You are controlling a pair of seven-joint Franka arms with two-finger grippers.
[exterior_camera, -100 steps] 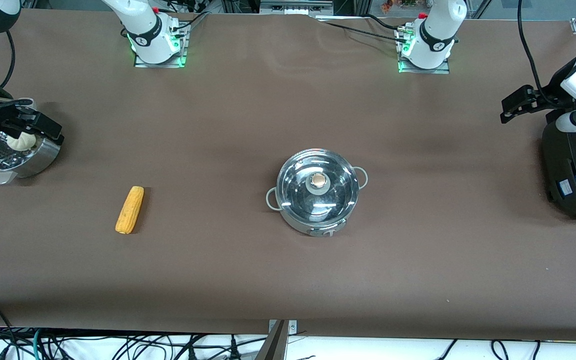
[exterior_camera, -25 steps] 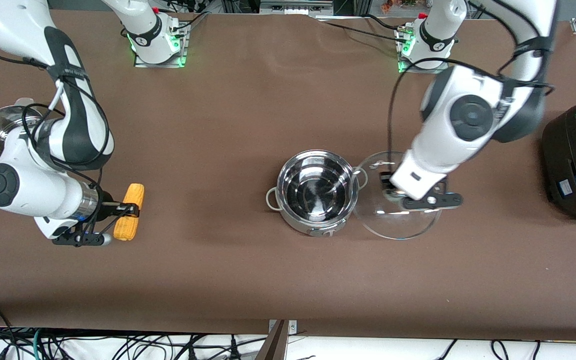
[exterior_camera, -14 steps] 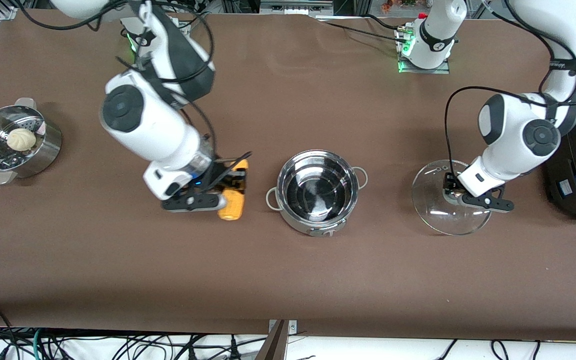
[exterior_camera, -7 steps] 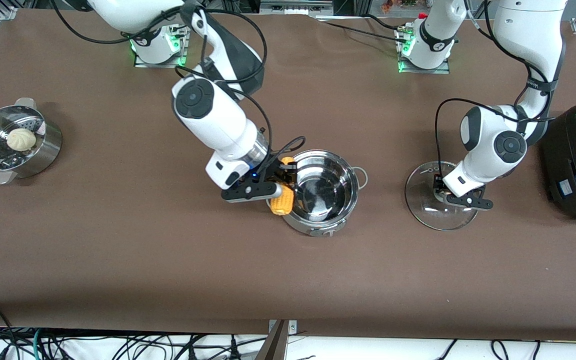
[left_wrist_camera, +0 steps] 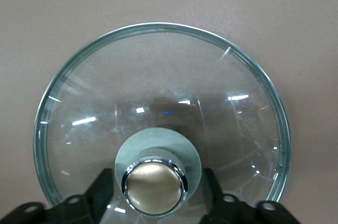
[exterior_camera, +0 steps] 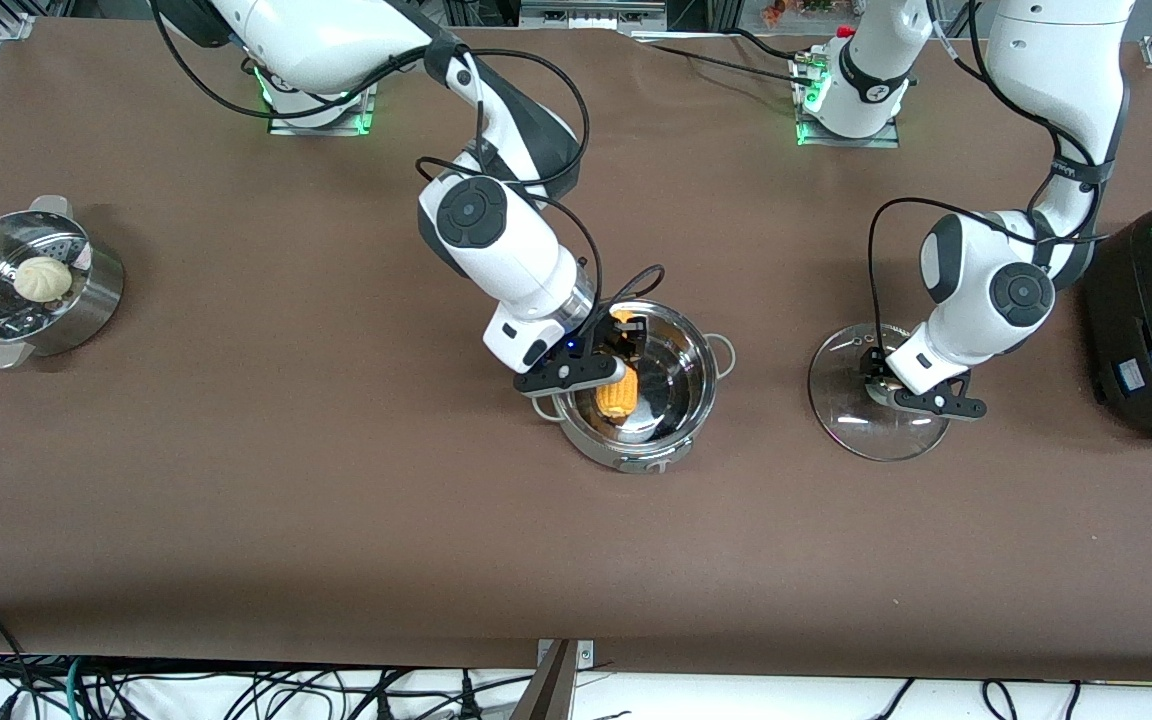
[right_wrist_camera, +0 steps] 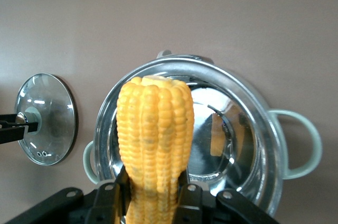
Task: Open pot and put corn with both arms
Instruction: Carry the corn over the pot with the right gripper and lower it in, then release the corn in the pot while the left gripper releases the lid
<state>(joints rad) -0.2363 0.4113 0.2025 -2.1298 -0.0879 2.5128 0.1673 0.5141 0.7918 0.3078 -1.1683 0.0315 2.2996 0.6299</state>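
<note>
The pot [exterior_camera: 708, 372] stands open in the middle of the table; it also shows in the right wrist view [right_wrist_camera: 248, 129]. My right gripper [exterior_camera: 624, 338] is shut on the yellow corn [exterior_camera: 616, 397] and holds it over the inside of the pot. In the right wrist view the gripper [right_wrist_camera: 153, 195] clamps the corn [right_wrist_camera: 153, 134] at its lower part. The glass lid [exterior_camera: 856, 425] lies on the table beside the pot, toward the left arm's end. My left gripper [exterior_camera: 881, 385] is open around its knob, seen in the left wrist view [left_wrist_camera: 154, 187] over the lid [left_wrist_camera: 158, 76].
A steel steamer [exterior_camera: 96, 295] with a white bun [exterior_camera: 41, 277] stands at the right arm's end of the table. A big black cooker [exterior_camera: 1151, 330] stands at the left arm's end, close to the left arm's elbow.
My right gripper has carried the corn from the table to over the pot's inside. My left gripper has moved the lid from the pot to the table.
</note>
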